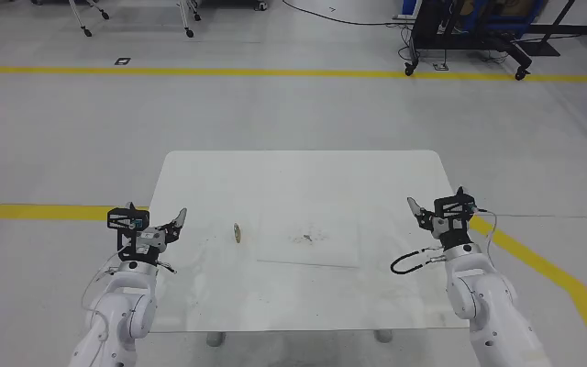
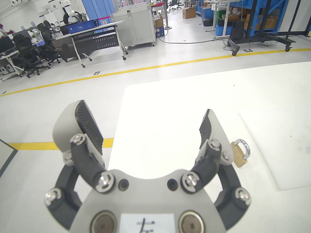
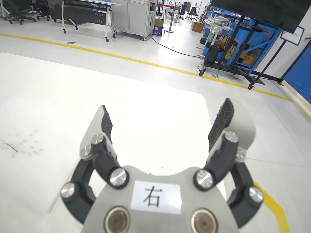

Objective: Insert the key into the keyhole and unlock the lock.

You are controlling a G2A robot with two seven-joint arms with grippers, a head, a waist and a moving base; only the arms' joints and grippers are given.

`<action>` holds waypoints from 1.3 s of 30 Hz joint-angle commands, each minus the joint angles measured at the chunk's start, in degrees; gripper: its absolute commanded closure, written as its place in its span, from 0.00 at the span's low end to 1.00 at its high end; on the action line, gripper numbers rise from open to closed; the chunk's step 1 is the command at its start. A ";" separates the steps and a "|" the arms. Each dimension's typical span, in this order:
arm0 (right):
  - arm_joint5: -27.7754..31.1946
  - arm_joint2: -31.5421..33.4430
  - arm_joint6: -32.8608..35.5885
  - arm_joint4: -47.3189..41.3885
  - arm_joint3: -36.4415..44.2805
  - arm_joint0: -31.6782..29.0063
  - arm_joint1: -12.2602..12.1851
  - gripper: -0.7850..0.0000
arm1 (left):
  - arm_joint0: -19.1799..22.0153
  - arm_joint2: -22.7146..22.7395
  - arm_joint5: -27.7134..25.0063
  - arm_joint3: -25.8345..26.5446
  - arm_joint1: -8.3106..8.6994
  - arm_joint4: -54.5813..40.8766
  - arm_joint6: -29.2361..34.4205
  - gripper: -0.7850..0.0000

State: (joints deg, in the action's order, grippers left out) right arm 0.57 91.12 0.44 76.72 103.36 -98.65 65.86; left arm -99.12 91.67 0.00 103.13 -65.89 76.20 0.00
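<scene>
The table [image 1: 275, 183] side edge runs beneath the left gripper [image 2: 145, 117]: its outer finger hangs over the floor and its inner finger over the tabletop. Open white surface stretches ahead of it to the rounded far corner. The right gripper [image 3: 166, 112] sits near the opposite side edge, with bare tabletop ahead and the far corner not far beyond its fingertips. Between the two grippers a thin pale mat [image 1: 335, 246] lies flat on the table. The lock [image 2: 239, 153], a brass padlock with a silver shackle, lies on the inward side of the left gripper, near its inner finger but apart from it. It is just off the mat's closer edge, with flat tabletop between it and the gripper. Farther inward, on the mat, rests a small dark thing [image 1: 307, 239], possibly the key but too small to tell. Both grippers have their fingers spread wide, holding and touching nothing
</scene>
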 commanded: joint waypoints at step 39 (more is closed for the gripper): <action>49.34 -46.16 15.97 -6.13 -51.70 50.29 8.44 0.81 | 0.00 0.00 0.00 0.00 0.00 0.00 0.00 0.00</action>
State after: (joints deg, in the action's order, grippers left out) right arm 50.22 45.19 16.73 70.54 52.07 -48.56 74.16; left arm -99.12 91.67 0.00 103.13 -65.89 76.20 0.00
